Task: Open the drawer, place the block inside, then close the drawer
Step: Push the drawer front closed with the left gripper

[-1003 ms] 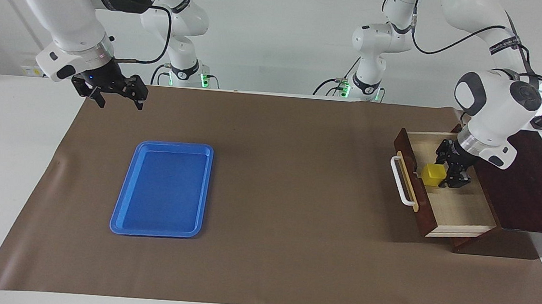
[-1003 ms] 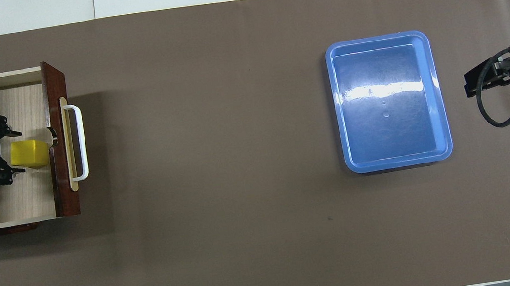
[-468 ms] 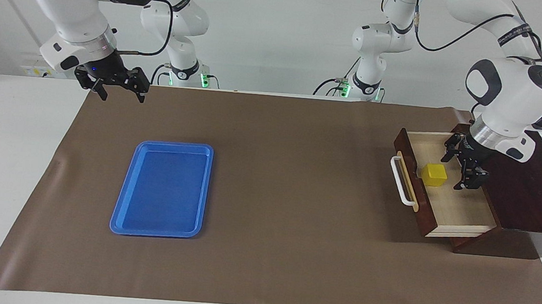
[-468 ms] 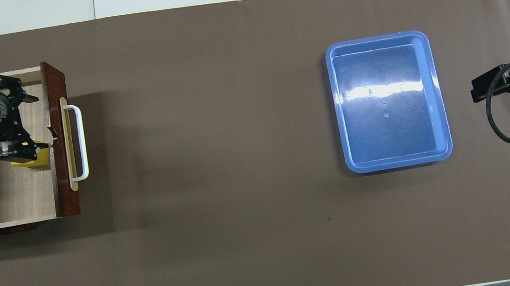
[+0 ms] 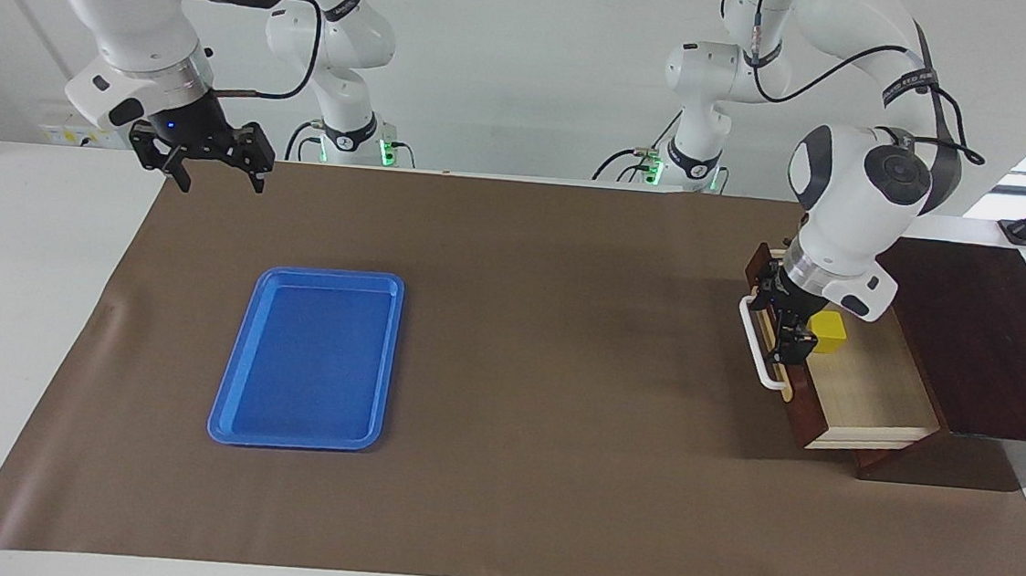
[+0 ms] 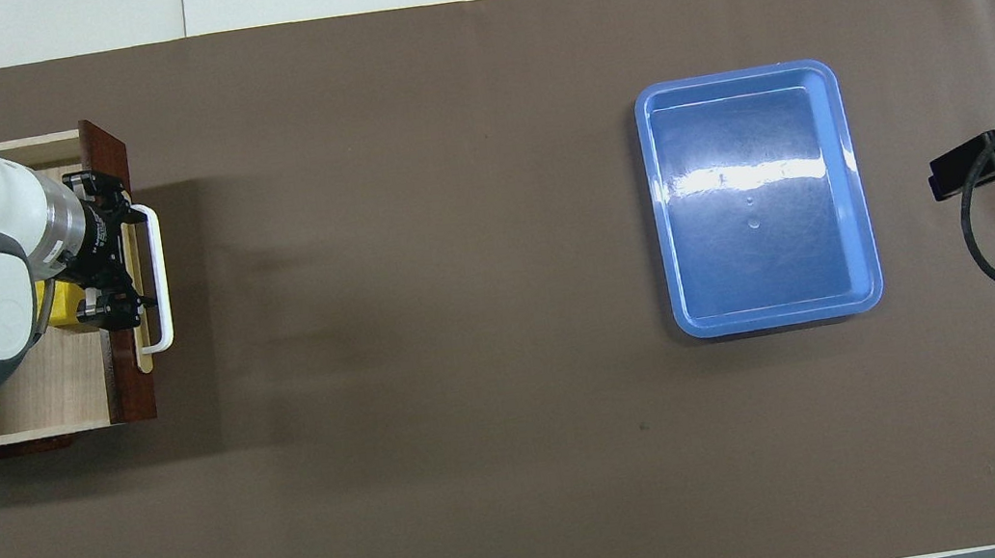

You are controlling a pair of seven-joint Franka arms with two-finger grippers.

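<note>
Both grippers' fingers gape empty, so the left gripper (image 5: pixel 789 326) should press squarely on the white handle (image 5: pixel 760 344), sliding the drawer (image 5: pixel 871 389) shut over the block (image 5: pixel 830 332).

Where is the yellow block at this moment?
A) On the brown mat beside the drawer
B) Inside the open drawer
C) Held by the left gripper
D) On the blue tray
B: the yellow block rests on the pale floor of the open drawer, just inside its front panel, free of the open left gripper.
</note>
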